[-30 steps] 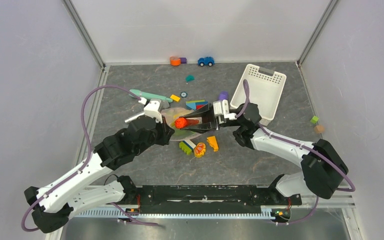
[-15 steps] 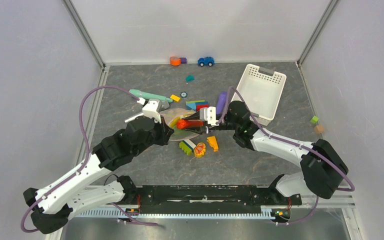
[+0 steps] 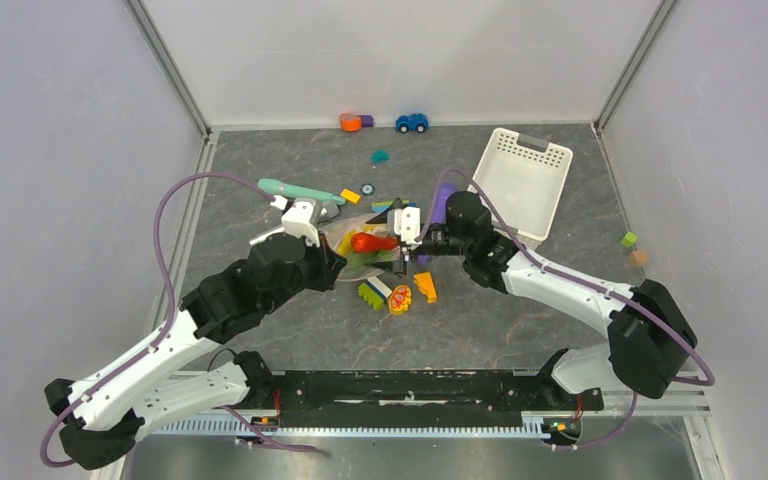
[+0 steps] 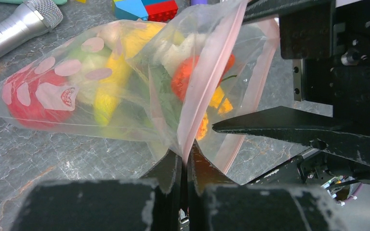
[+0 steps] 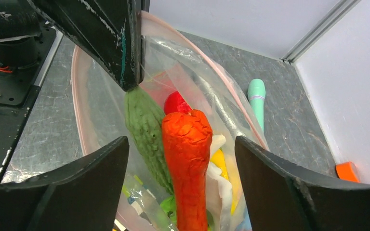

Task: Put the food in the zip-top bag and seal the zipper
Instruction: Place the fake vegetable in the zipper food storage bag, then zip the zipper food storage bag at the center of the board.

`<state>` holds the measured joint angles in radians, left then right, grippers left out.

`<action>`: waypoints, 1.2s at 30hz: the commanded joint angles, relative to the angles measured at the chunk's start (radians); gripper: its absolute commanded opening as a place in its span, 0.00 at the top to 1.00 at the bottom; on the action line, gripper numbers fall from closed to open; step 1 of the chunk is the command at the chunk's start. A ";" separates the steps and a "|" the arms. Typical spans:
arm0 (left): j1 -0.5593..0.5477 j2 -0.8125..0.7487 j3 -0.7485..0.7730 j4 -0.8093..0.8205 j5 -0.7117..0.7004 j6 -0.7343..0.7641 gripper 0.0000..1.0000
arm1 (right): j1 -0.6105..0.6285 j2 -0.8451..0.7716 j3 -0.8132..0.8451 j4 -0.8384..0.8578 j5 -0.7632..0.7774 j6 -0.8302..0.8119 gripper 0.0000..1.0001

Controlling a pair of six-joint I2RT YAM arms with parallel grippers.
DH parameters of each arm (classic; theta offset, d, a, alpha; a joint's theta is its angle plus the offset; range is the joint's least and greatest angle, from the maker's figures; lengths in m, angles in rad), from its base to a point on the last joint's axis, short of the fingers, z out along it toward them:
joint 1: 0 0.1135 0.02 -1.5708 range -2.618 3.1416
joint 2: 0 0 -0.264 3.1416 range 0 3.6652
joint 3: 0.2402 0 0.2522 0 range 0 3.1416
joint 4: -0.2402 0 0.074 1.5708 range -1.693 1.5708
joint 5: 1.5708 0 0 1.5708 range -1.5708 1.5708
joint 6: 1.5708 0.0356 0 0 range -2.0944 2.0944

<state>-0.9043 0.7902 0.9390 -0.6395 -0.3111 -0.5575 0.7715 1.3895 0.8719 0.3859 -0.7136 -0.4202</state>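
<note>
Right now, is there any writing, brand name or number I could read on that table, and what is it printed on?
No text can be read in any view.
clear dotted plastic zip-top bag: one small red printed mark on a pale patch, too blurred to read.
round yellow and orange toy piece: a swirled pattern, too small to tell whether it is lettering.
</note>
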 commanded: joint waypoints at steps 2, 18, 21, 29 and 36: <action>0.004 -0.013 0.004 0.060 -0.001 0.013 0.98 | 0.002 -0.077 0.059 -0.062 -0.017 0.050 0.08; 0.005 -0.053 0.071 -0.106 -0.059 -0.053 0.98 | -0.043 -0.365 -0.049 -0.164 0.314 0.143 0.02; 0.005 -0.052 0.104 -0.177 -0.063 -0.066 0.97 | -0.048 -0.424 -0.117 -0.187 0.317 0.141 0.02; 0.006 -0.022 0.177 -0.326 -0.082 -0.123 0.97 | -0.050 -0.565 -0.348 -0.119 0.245 0.108 0.02; 0.005 -0.034 0.187 -0.363 -0.066 -0.143 0.98 | -0.049 -0.552 -0.485 0.092 0.165 0.154 0.13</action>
<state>-0.9043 0.7715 1.0813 -0.9802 -0.3721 -0.6525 0.7242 0.8337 0.4328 0.3000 -0.4919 -0.2974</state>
